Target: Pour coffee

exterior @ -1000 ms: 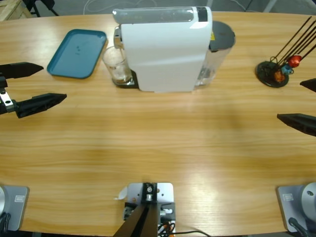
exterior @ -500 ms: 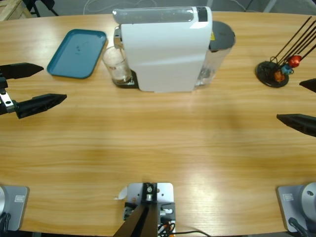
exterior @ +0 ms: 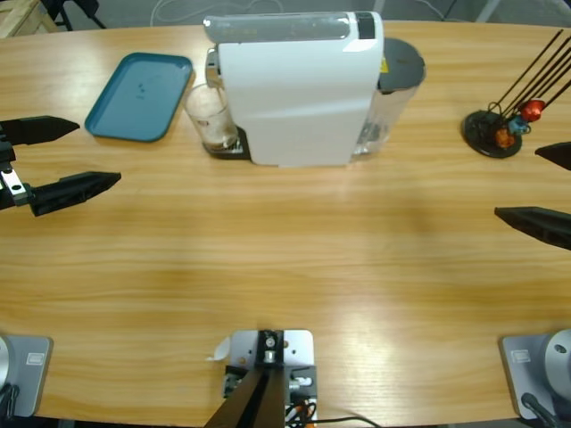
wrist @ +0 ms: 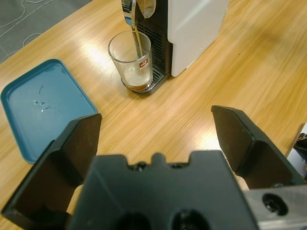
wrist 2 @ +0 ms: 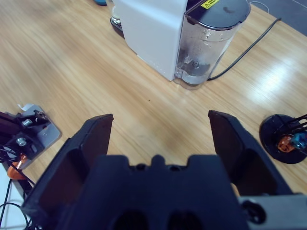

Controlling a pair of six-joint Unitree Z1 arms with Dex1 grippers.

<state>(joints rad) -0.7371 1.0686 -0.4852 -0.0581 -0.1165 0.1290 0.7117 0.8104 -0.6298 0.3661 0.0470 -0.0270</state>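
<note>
Coffee (wrist: 136, 84) streams into the glass (wrist: 130, 61) under the machine (exterior: 299, 85) spout, both grippers, left (exterior: 61, 153) and right (exterior: 535, 183), idle with fingers wide, well apart from it; advise waiting until flow stops, then grasping the glass upright.

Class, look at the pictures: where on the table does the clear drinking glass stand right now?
The clear drinking glass stands under the spout of the white coffee machine, on its left side in the high view, with the teal plastic tray just beyond it.
</note>
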